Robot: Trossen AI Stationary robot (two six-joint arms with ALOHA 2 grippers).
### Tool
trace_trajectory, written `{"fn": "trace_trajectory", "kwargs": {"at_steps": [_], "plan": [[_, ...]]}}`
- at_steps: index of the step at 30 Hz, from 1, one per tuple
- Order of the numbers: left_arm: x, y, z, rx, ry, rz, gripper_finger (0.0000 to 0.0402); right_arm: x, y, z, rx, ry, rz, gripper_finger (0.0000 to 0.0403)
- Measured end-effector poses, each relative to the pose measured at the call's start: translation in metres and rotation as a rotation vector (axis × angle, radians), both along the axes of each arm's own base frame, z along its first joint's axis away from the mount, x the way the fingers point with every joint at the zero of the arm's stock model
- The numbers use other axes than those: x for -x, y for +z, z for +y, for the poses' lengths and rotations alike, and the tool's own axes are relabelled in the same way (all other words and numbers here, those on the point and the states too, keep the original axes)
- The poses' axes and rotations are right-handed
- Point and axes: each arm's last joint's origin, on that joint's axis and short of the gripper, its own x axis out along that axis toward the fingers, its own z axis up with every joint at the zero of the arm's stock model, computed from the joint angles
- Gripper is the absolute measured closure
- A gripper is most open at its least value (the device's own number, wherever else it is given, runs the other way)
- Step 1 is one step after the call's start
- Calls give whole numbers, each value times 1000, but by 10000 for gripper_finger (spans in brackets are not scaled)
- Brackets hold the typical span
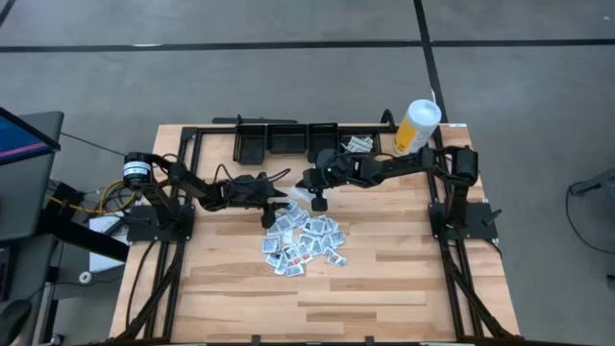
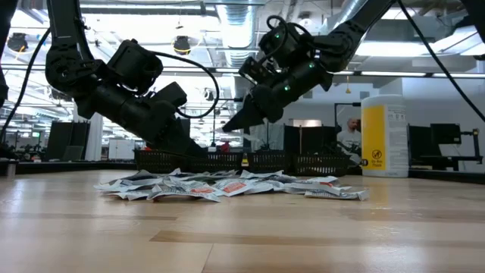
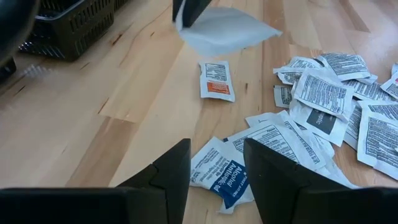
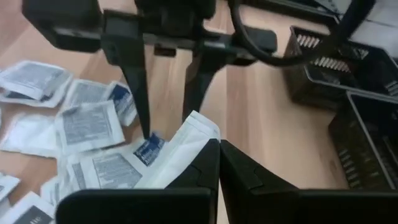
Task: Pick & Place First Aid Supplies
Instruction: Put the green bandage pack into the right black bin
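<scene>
We see right gripper [image 4: 217, 163] clenched on packet [image 4: 180, 152] corner only, so it may slip mid-carry; left gripper [image 3: 214, 165] released, hovering over pile [image 1: 303, 240].

"Alcohol Antiseptic" — white on the blue patch of one packet [image 3: 225, 179] — other print unreadable

Overhead and table-level cameras plus two close wrist cameras — all on the packet pile [image 1: 303, 242].
</scene>
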Motion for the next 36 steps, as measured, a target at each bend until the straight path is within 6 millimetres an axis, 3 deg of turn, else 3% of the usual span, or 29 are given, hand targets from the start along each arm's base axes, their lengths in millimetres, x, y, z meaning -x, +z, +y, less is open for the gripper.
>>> {"fn": "trace_trajectory", "kwargs": {"at_steps": [7, 12, 18, 22, 28, 33, 36], "plan": [[0, 0, 0, 0, -2, 0, 253, 5, -4, -10, 137, -236, 78, 402], [0, 0, 0, 0, -2, 0, 253, 12, -1, -27, 231, -490, 106, 402], [0, 0, -1, 1, -3, 0, 253, 28, 6, -52, 233, -631, 147, 403], [0, 0, -1, 10, -22, -2, 253, 50, 15, -66, 202, -707, 126, 403], [0, 0, -1, 8, -24, -1, 253, 94, 31, -70, 205, -788, -38, 403], [0, 0, -1, 7, -25, -2, 253, 132, 15, -79, 228, -896, -108, 403], [0, 1, -1, 5, -23, -10, 253, 145, 6, -89, 247, -979, -130, 403]]}}
